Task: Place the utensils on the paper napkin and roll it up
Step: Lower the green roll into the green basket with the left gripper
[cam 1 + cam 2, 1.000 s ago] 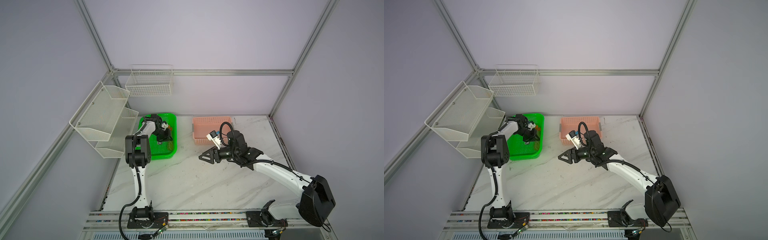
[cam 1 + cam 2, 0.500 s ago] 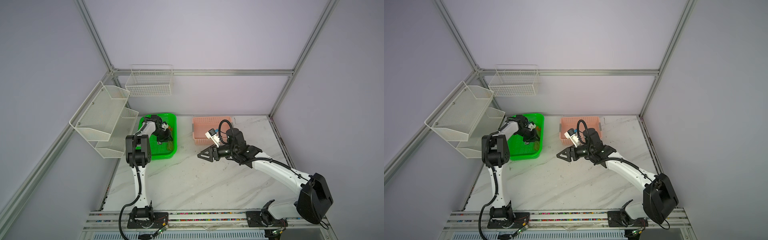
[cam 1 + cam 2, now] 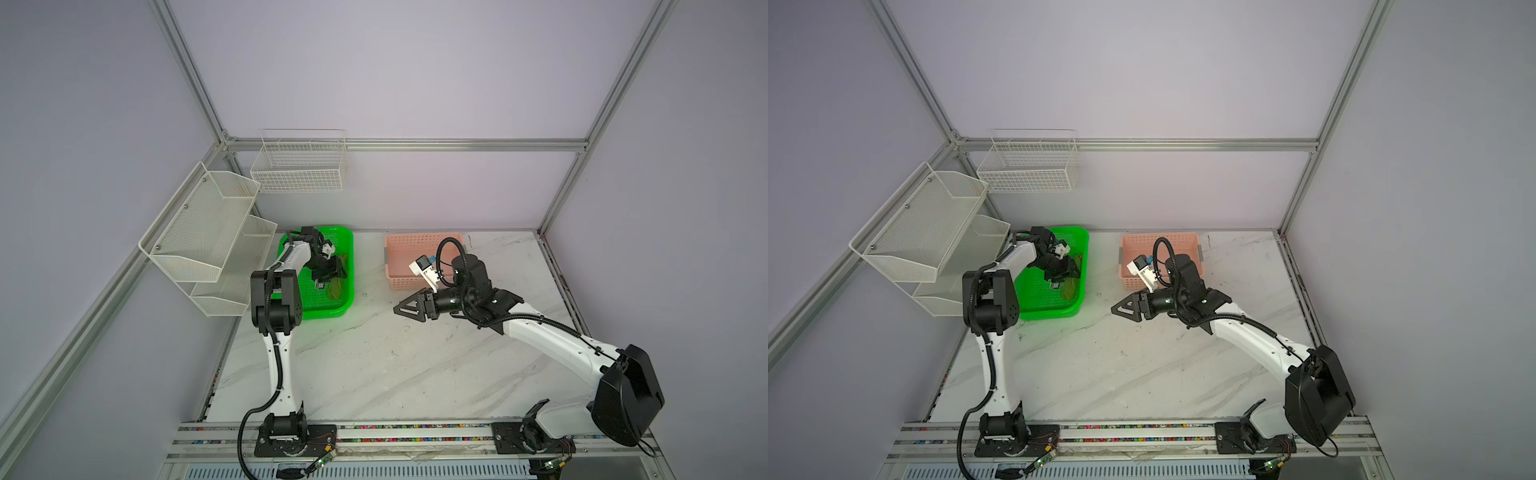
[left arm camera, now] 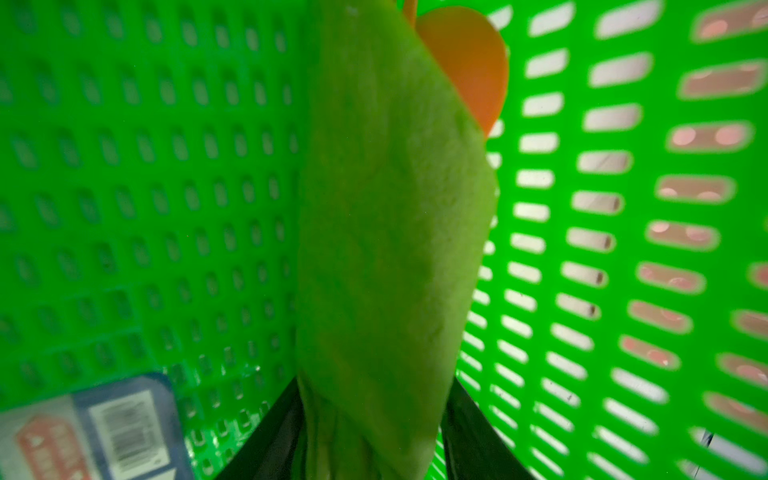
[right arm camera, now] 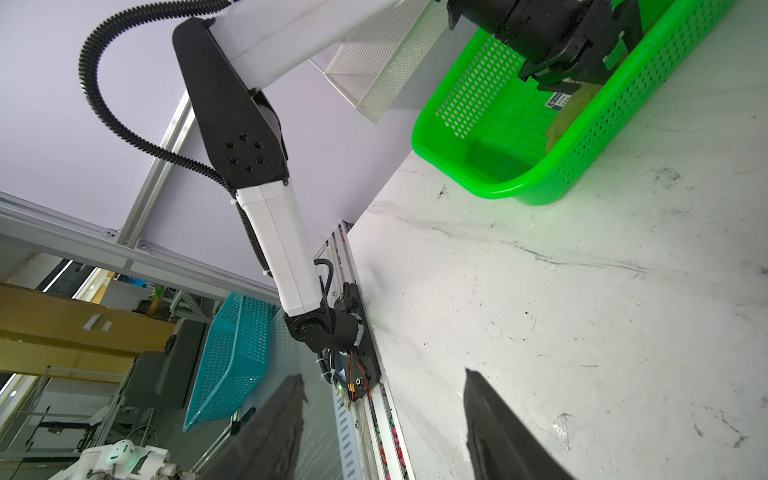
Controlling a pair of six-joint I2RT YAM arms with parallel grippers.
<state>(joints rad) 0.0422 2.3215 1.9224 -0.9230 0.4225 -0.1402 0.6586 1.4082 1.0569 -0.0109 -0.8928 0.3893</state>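
Inside the green tray (image 4: 145, 166): paper napkin (image 4: 386, 232) rolled round the utensils (image 4: 469, 62), one orange end showing.
Handling: light, soft, crushable; hold mid-roll.
My left pincer (image 4: 372, 419): flanks the roll; gripping or not, cannot tell.
My right pincer (image 5: 382, 376): spread, empty, above desk (image 5: 540, 291).

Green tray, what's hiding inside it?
A rolled paper napkin lies in the green tray, with the bowl of an orange spoon poking from one end. A barcode sticker sits on the tray floor. Whatever else the roll wraps is covered.
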